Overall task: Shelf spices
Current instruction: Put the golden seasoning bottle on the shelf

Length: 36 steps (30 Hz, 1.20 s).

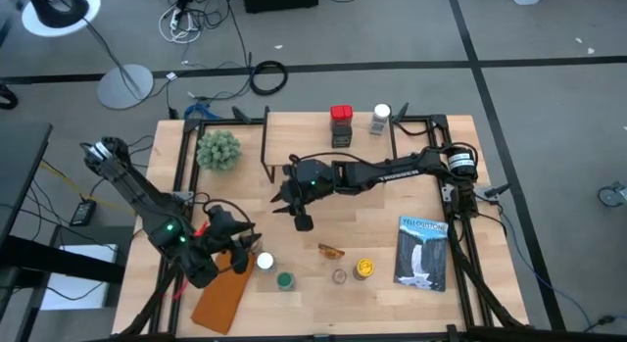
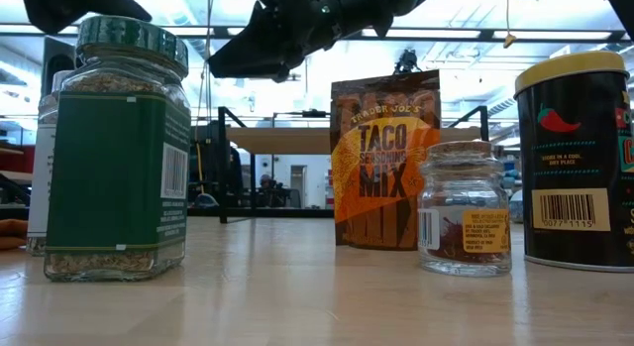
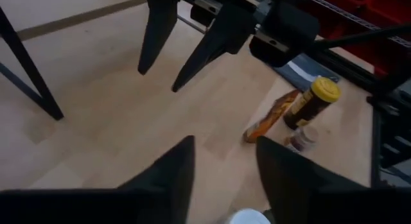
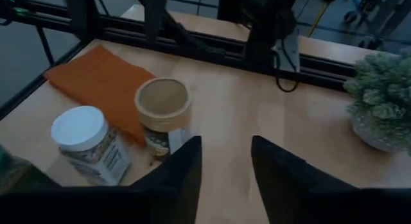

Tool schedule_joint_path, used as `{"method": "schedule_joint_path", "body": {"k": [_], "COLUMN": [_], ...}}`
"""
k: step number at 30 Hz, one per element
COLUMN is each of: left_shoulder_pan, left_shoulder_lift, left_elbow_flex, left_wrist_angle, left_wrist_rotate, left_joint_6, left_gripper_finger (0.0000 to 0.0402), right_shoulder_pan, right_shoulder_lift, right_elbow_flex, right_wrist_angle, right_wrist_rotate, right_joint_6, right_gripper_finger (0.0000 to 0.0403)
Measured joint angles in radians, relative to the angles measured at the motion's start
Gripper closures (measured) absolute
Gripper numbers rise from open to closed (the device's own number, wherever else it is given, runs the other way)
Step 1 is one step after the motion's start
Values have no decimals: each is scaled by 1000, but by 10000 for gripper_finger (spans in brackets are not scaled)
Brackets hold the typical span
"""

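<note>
My right gripper (image 1: 293, 212) hangs open above the bare middle of the table; its fingers (image 3: 157, 31) show in the left wrist view. My left gripper (image 1: 245, 239) is open near the left front, beside a tan-lidded jar (image 4: 162, 103) and a white-lidded jar (image 1: 263, 262). A green-lidded jar (image 1: 284, 280), amber packet (image 1: 331, 250), cork-topped jar (image 1: 339, 275) and yellow-lidded tin (image 1: 363, 269) stand along the near edge. A red tin on a black box (image 1: 341, 124) and another white-lidded jar (image 1: 380, 117) stand on the shelf (image 1: 313, 141) at the far side.
An orange cloth (image 1: 223, 295) lies at the near left corner, partly under the tan-lidded jar. A blue-and-white packet (image 1: 421, 252) lies flat at the right. A potted green plant (image 1: 217, 149) stands at the far left. A black frame (image 1: 460, 234) runs along the table's sides.
</note>
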Motion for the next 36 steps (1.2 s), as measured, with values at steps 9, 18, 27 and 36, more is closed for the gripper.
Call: {"method": "schedule_joint_path", "body": {"k": [9, 18, 27, 36], "left_shoulder_pan": [8, 5, -31, -53], "left_shoulder_lift": [1, -4, -1, 72], "left_elbow_flex": [0, 0, 0, 0], "left_wrist_angle": [48, -15, -64, -71], "left_wrist_rotate": [47, 238, 275, 390], "left_joint_6": [12, -36, -122, -211], "left_gripper_finger": [158, 180, 203, 209], "right_shoulder_pan": [2, 14, 15, 13], "right_shoulder_lift": [0, 1, 74, 188], "right_elbow_flex": [0, 0, 2, 1], "right_wrist_angle": [96, 83, 38, 170], "right_wrist_rotate": [15, 42, 45, -8], "right_joint_6": [-2, -64, -126, -117], "right_gripper_finger": [194, 192, 198, 198]}}
